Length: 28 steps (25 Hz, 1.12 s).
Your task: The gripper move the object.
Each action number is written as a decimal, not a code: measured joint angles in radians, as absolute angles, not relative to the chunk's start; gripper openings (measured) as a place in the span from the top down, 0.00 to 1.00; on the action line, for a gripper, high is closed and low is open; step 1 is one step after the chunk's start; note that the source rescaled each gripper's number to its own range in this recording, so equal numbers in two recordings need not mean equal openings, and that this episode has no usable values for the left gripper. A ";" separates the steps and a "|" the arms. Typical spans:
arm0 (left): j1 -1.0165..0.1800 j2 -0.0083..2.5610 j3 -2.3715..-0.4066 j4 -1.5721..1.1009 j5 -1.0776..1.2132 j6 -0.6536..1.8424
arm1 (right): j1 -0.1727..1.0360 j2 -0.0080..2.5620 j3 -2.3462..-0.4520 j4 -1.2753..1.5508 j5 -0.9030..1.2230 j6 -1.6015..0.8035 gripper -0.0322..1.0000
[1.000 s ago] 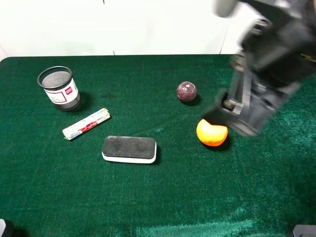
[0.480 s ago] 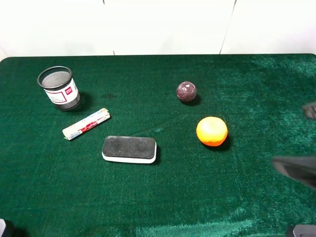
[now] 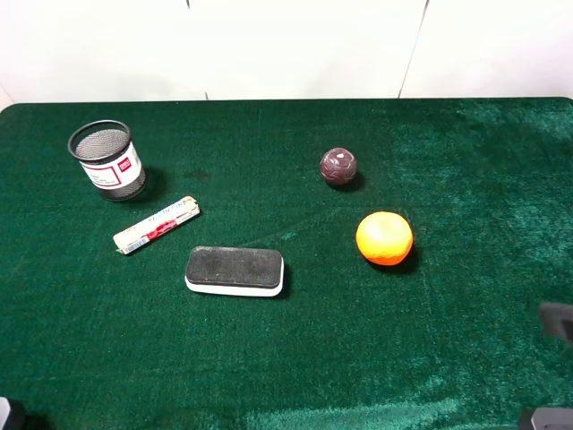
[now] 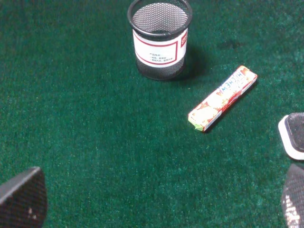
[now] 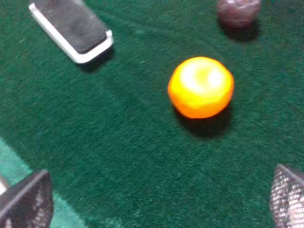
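The eraser (image 3: 235, 270), black felt on a white base, lies flat on the green cloth left of centre. It also shows in the right wrist view (image 5: 71, 26), and one end shows in the left wrist view (image 4: 294, 135). My right gripper (image 5: 159, 204) is open and empty, back from the orange (image 5: 201, 86) and far from the eraser. Only a dark sliver of the right arm (image 3: 559, 321) shows at the exterior view's right edge. My left gripper (image 4: 159, 204) is open and empty, low over the cloth beside the eraser's end.
A mesh pen cup (image 3: 106, 159) stands at the back left. A slim white-and-red wrapped roll (image 3: 157, 225) lies between cup and eraser. An orange (image 3: 384, 238) and a dark purple ball (image 3: 338, 166) sit right of centre.
The right arm, which hung over the orange one second ago, has pulled back to the right and nearly out of the exterior view. The objects have not moved.
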State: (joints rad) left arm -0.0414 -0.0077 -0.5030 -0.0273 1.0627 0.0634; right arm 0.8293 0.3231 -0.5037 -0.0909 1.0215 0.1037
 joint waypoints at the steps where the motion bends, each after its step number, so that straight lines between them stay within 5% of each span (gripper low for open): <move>1: -0.041 -0.008 -0.503 -0.027 1.063 0.063 | 0.791 0.319 -0.503 -0.069 1.022 0.069 0.00; 10: -0.041 -0.008 -0.503 -0.027 1.063 0.063 | 0.384 0.315 -0.503 0.070 1.022 -0.134 0.00; 28: -0.041 -0.008 -0.503 -0.027 1.063 0.063 | 0.089 0.060 -0.503 0.079 1.022 -0.153 0.00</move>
State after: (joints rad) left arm -0.0414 -0.0077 -0.5030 -0.0273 1.0627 0.0634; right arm 0.0890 0.0597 -0.5026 0.0786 1.0222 -0.1530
